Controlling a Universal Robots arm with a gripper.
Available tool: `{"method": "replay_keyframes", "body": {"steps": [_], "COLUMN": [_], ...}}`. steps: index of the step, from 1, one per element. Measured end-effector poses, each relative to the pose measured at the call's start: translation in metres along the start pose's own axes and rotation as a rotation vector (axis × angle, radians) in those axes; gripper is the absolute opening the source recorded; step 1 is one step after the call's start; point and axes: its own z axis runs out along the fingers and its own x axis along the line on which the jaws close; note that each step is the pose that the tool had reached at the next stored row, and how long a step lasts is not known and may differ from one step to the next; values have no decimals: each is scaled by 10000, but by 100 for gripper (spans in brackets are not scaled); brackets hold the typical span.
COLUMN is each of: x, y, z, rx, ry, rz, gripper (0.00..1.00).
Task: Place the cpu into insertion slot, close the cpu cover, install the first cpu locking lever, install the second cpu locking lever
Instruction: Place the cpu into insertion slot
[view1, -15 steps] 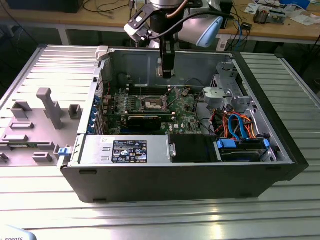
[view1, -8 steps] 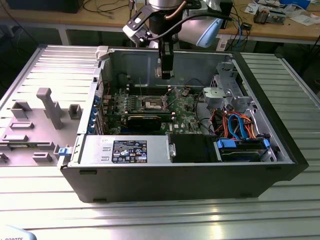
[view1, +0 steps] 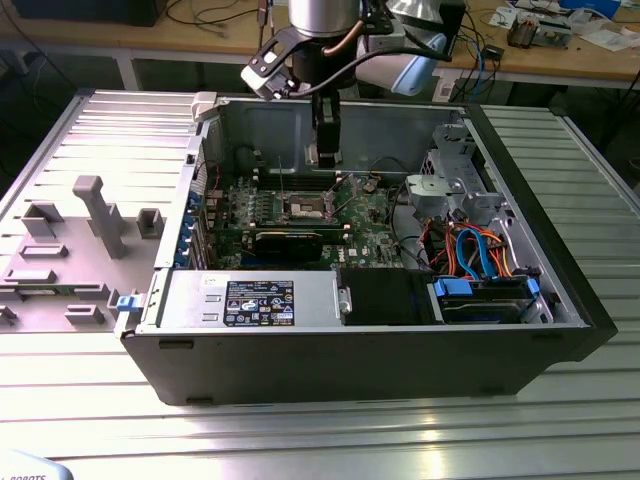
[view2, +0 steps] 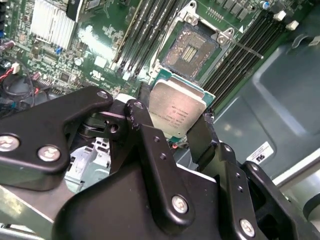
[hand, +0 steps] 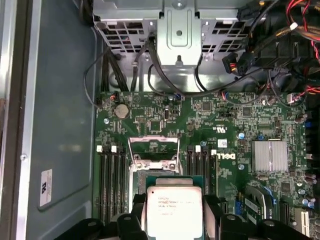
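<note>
Near the top centre of the exterior view, the gripper (view1: 325, 155) hangs with its fingers clamped on the cpu (view2: 177, 107), close above the empty insertion slot (view2: 192, 47), so seating, closing the raised cpu cover (hand: 154, 138) and both locking steps are not yet done.

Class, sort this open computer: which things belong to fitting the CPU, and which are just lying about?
Job in hand:
gripper, shut on the cpu
insertion slot
cpu cover

Just there:
memory slots
heatsink
expansion card
drive cables
</note>
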Motion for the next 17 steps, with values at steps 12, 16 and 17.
{"method": "replay_keyframes", "body": {"steps": [12,16,17], "x": [50,49,49], "y": [-122,-140,-144], "z": [309,399,426], "rx": [1,2,2], "ry": [10,9,13], "rz": [-105,-116,-116], "gripper": [54,54,54]}}
